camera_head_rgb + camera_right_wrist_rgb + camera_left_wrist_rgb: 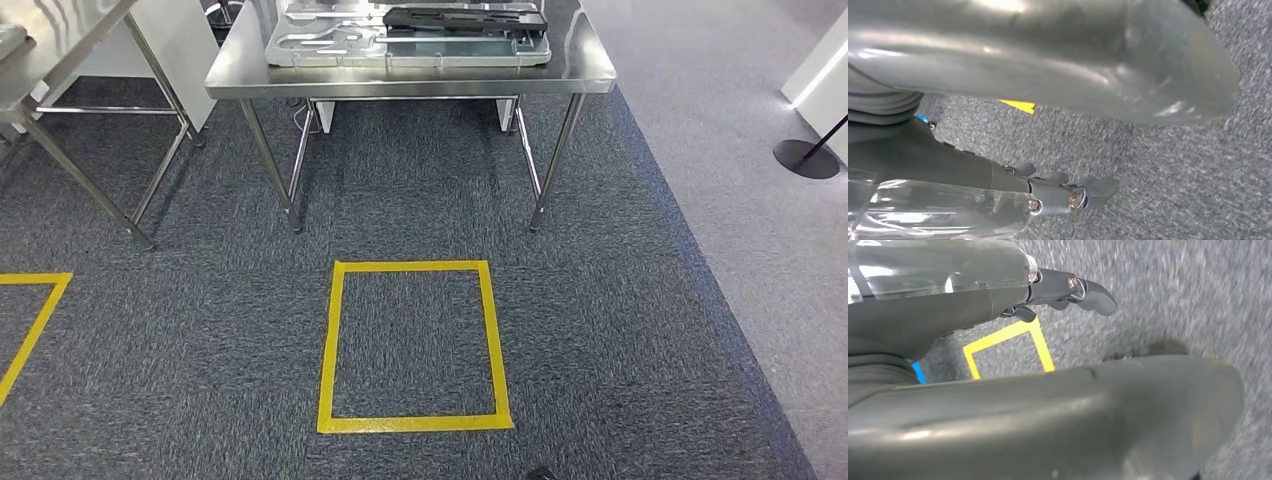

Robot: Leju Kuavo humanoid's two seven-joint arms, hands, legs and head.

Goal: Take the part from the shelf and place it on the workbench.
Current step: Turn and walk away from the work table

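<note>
On the workbench (590,75), the part (465,17) lies; both hands hang apart.

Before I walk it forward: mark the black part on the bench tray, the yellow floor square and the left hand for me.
black part (465,17), head view, middle of its long dark body.
yellow floor square (415,423), head view, near strip of tape.
left hand (1088,292), left wrist view, on a dark finger.
</note>
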